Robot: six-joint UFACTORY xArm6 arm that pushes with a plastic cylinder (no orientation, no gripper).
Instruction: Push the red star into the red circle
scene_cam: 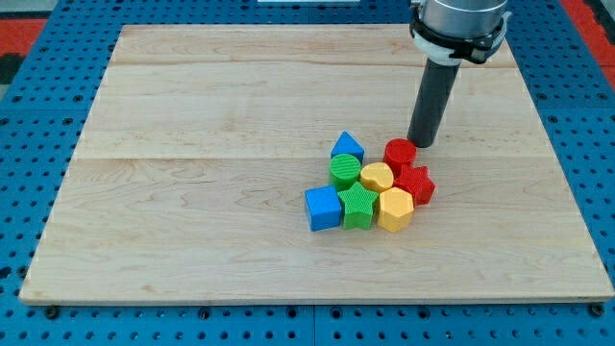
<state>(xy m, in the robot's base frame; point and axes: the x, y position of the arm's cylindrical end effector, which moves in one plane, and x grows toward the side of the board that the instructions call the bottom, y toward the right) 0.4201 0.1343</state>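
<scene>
My tip sits just above-right of the red circle, on the wrong side; there are no fingers, only a bare rod. The red star lies just below the circle, apparently touching it, beside the yellow blocks. Next, I judge, I circle below the star and nudge upward. The star has no long axis; I cannot read its heading.

Arm end: silver-grey cylindrical housing with a black collar ring beneath. Below it, a straight, smooth, dark grey rod runs down to my tip. No markings legible.
</scene>
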